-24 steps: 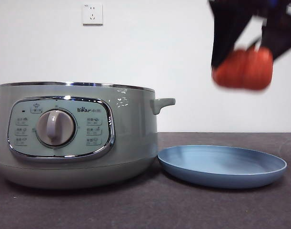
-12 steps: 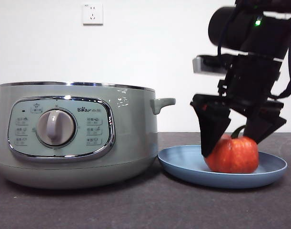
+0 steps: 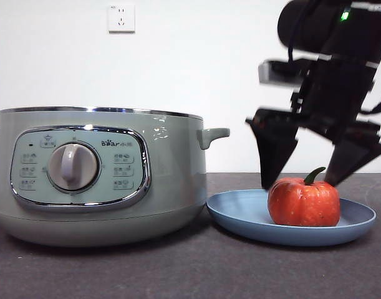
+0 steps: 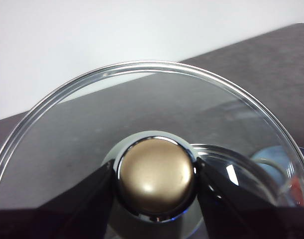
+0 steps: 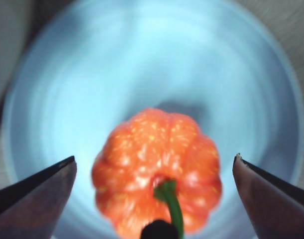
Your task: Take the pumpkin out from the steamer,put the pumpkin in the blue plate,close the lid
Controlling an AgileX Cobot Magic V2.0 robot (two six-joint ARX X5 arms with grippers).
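Observation:
The orange-red pumpkin (image 3: 304, 202) with its green stem rests upright in the blue plate (image 3: 240, 212), right of the steamer (image 3: 96, 174). My right gripper (image 3: 305, 177) hovers just above it, open, one jaw on each side and clear of it. In the right wrist view the pumpkin (image 5: 156, 169) lies on the plate (image 5: 142, 64) between the spread jaws of that gripper (image 5: 154, 167). The left wrist view shows my left gripper (image 4: 155, 179) shut on the lid's knob (image 4: 155, 174), with the glass lid (image 4: 142, 104) held off the table. The steamer stands without its lid.
A wall socket (image 3: 120, 18) sits on the white wall behind. The steamer's side handle (image 3: 213, 134) juts toward the plate. Dark table surface (image 3: 196, 268) lies in front of both.
My right gripper came down with the pumpkin, set it in the plate, opened and rose slightly. The pumpkin now stands free.

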